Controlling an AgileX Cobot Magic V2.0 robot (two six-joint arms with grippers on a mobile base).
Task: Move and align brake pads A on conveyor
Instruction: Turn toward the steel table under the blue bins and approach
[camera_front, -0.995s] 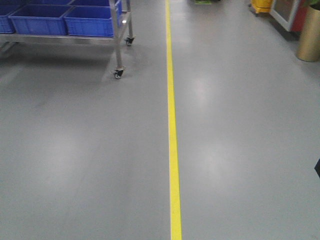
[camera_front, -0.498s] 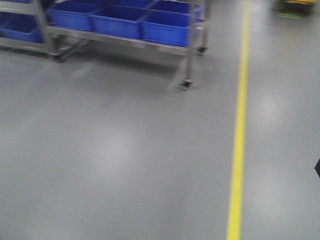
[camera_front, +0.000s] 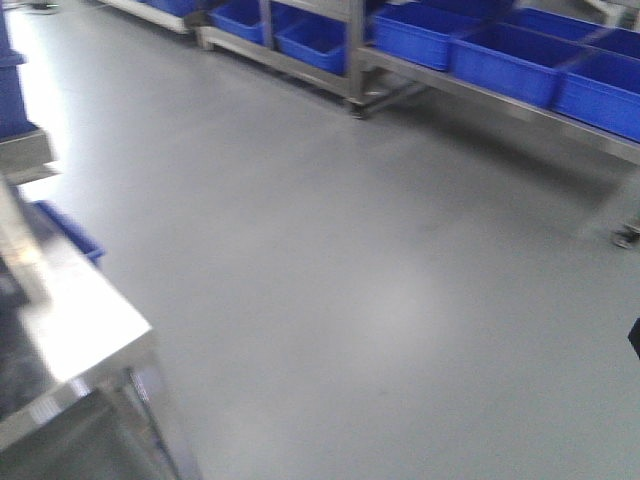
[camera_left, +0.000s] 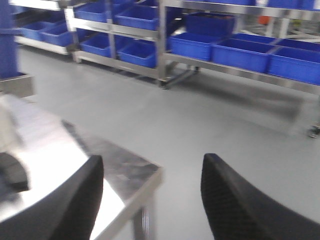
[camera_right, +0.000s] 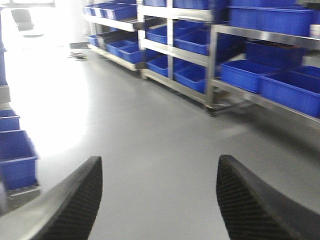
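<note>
Black ribbed fingers of the left gripper are standing wide apart with nothing between them, and the right gripper is gaping just as wide and just as empty. The chief danger, as I judge it, is the left arm hanging over the corner of the steel table. The blurring views suggest the base is on the move, so a finger could be catching that edge. It could also be knocking the dark blurred shape lying at the table's left side, which I cannot identify. Both arms are reaching forward and roughly level, wrists looking out across the grey floor toward steel racks loaded with blue bins. The right one is hovering over open floor. Neither the brake pads nor the conveyor is showing clearly in any view, so aligning is not yet beginning.
</note>
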